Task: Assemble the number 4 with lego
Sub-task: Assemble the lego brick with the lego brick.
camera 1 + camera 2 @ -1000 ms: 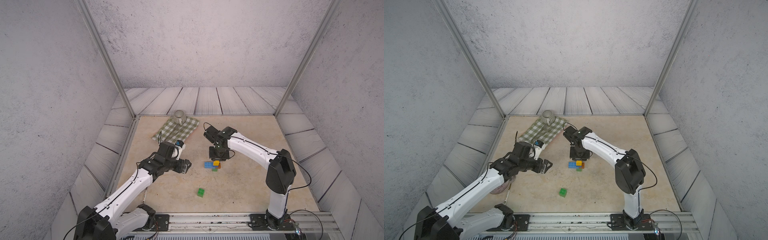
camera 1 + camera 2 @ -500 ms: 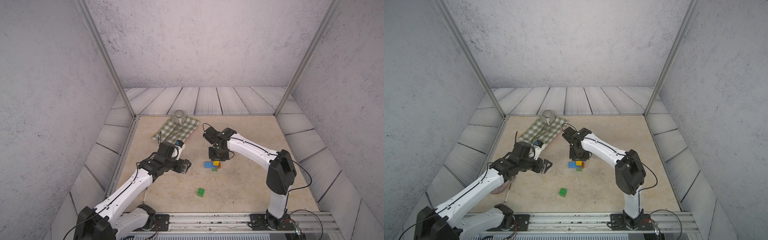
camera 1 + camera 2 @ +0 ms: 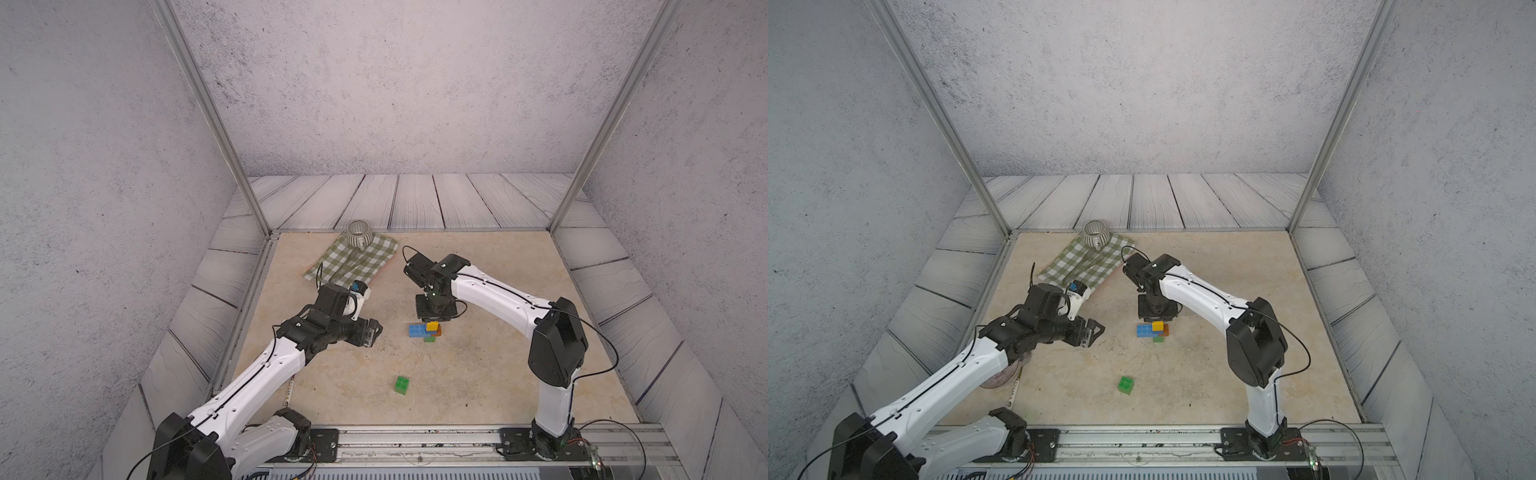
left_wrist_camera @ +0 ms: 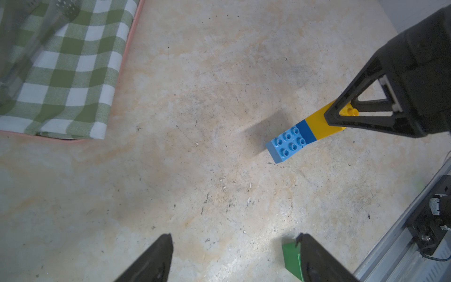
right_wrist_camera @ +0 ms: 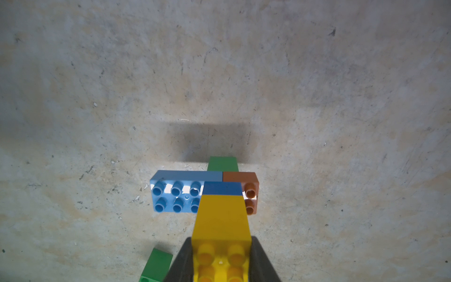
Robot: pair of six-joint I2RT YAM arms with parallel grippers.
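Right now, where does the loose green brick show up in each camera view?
Top view: the loose green brick lies alone in front of the brick stack.
Top view: the green brick again in front of the stack.
Left wrist: the brick peeks out beside a finger of the left pincer.
Right wrist: the brick sits beside the right pincer, cut by the frame.
Shared landmark: the yellow brick in the right pincer, seen in all four views.
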